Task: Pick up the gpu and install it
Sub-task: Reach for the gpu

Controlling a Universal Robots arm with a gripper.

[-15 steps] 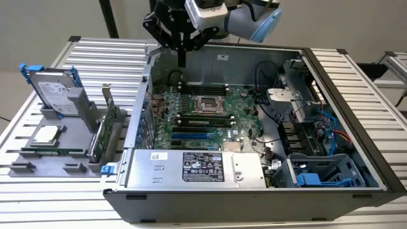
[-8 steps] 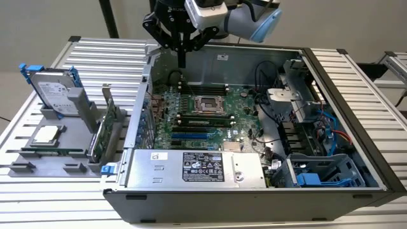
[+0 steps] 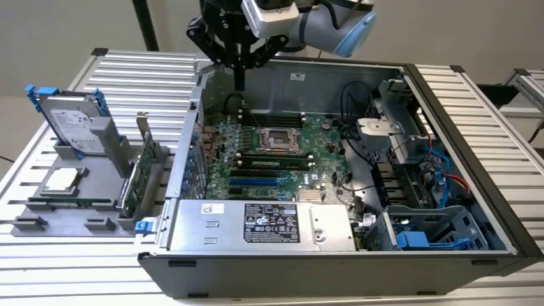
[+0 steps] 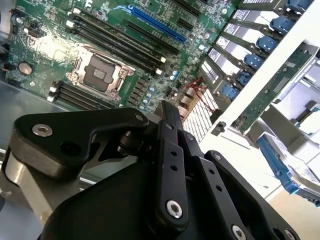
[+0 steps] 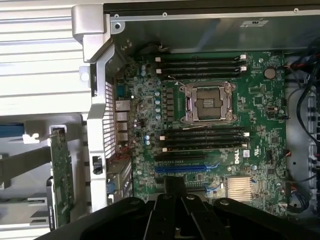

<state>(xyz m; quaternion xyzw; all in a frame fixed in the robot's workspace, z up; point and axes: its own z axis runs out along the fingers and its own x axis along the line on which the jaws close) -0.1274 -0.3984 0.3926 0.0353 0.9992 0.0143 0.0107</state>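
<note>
A big computer case (image 3: 442, 159) lies open on the ribbed metal desk (image 3: 127, 70). The arm's end effector (image 3: 241, 85) hangs above the case, near the far corner on the gpu's side. Its two black fingers are pressed together like one thin stick. There is nothing between them, and they touch nothing.

The gpu (image 3: 139, 175) is outside the case, just beside its wall on the exterior view's left. It stands on its edge in a grey stand (image 3: 85, 220), with its green board showing and its silver end piece pointing up. In the first wrist view it looks like a thin green strip next to the case wall with the little holes. A hard drive (image 3: 72, 124) with blue rails stands in the same stand, farther from the case than the gpu.

Inside the case the green motherboard (image 3: 272, 156) lies flat. Its square processor socket (image 5: 207, 102) is bare, and a long blue slot (image 5: 187, 169) is empty.
</note>
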